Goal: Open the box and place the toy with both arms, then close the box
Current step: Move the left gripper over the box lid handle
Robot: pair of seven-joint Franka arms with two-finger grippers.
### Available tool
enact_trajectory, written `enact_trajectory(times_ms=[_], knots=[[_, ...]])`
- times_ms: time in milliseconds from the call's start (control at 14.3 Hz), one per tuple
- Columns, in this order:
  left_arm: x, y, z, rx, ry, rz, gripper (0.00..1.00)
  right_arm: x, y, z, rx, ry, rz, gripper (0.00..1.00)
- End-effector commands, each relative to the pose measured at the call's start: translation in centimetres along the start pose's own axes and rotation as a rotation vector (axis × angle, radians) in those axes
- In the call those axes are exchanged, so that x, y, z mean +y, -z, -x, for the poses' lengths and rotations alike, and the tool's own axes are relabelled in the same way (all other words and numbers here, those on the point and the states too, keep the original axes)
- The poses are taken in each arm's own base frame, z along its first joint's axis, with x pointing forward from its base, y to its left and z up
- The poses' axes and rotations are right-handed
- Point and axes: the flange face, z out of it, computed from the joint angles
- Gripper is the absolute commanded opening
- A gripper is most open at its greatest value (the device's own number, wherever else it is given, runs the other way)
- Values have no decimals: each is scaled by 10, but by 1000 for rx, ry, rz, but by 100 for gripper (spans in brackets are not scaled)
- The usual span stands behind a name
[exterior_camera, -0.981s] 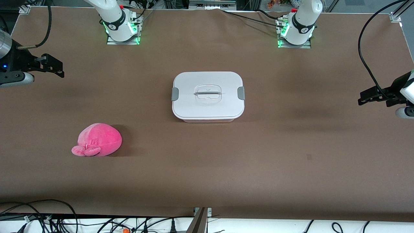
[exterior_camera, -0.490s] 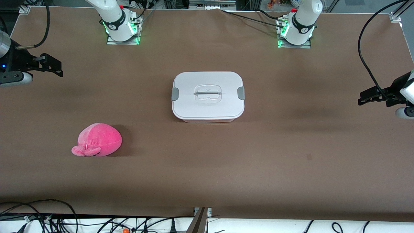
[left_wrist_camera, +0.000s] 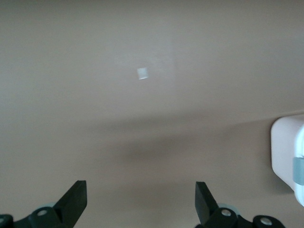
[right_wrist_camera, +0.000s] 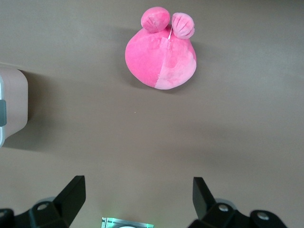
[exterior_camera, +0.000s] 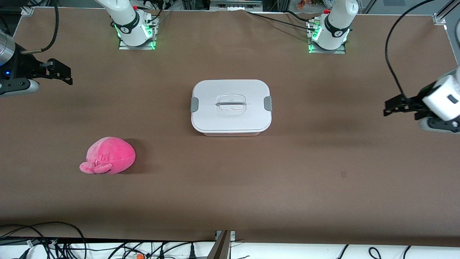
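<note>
The box (exterior_camera: 231, 107) stands in the middle of the table with its white lid on and a grey clip (exterior_camera: 267, 103) at each short end. The pink toy (exterior_camera: 107, 155) lies nearer the front camera, toward the right arm's end. My right gripper (exterior_camera: 66, 75) hovers open and empty over that end of the table; its wrist view shows the toy (right_wrist_camera: 161, 57) and a corner of the box (right_wrist_camera: 12, 107). My left gripper (exterior_camera: 388, 108) hangs open and empty over the left arm's end. An edge of the box (left_wrist_camera: 287, 156) shows in its wrist view.
The brown table (exterior_camera: 323, 180) carries only the box and the toy. Both arm bases, lit green, stand along its edge farthest from the front camera (exterior_camera: 134, 30). Cables lie off the table's near edge (exterior_camera: 54, 241).
The left gripper has shifted toward the box, and more of its white wrist shows. The right gripper has barely moved. Box and toy lie as before.
</note>
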Motion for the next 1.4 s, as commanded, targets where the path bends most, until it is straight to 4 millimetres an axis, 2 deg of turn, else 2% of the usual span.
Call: enact_trajectory(times_ms=[0,280,420,560,700,911,1051,1191,1331], knots=[[67,2,-6,5,-101,16,100,0,3,7,-4,-8,5,100],[179,1,6,6,-296,9,100,0,3,6,2,1,6,100],[243,-13,18,-15,-441,10,100,0,5,6,11,3,7,100],[298,-30,31,-43,-581,8,100,0,5,5,16,4,8,100],[346,-55,42,-69,-683,6,100,0,5,5,16,4,6,100],[427,-115,49,-46,-864,68,100,-1,4,5,15,6,6,100],[451,-143,48,-17,-951,20,100,-2,4,5,15,7,6,100],[467,-155,52,7,-1025,-10,100,-2,5,5,16,6,6,100],[491,-165,69,7,-1094,-70,100,-3,5,4,19,7,-4,100]])
